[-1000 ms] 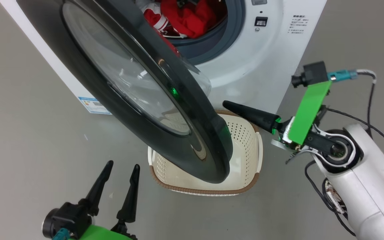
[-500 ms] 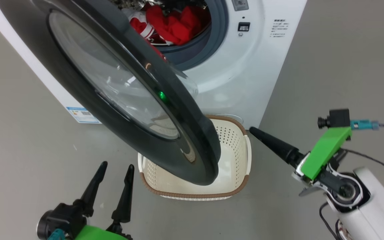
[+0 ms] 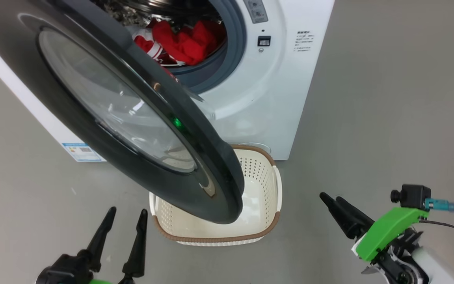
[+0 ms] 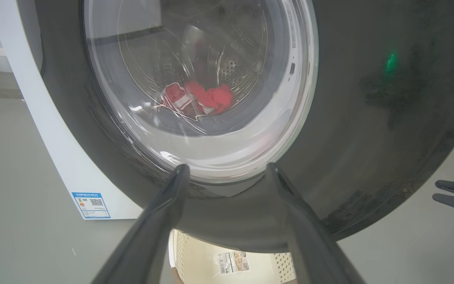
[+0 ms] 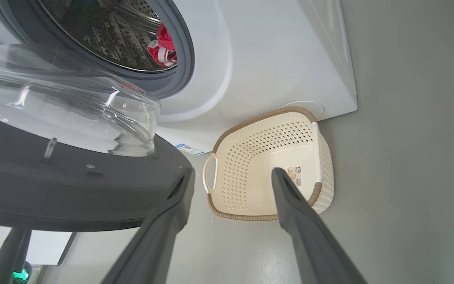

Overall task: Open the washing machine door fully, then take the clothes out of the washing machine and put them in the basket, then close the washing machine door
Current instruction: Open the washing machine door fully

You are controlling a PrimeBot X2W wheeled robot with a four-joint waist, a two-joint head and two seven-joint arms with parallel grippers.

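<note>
You had bare floor point(image 3: 369, 118) right of the basket point(image 3: 219, 238), but the washing machine door point(image 3: 227, 189) overhung it and half-covered the drum mouth point(image 3: 233, 47).

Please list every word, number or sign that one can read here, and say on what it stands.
No text can be read.
Blue label sticker on the washing machine: QR code, print too small.
Printed lines on its front: blurred.
Paper label in the basket: too small.

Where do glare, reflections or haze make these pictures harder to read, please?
Head view: pale reflections streak the door glass; a green glint sits on its rim. Left wrist view: the clothes look hazy through that glass. Right wrist view: bright highlights edge the glass bowl; the washing machine is evenly lit.
</note>
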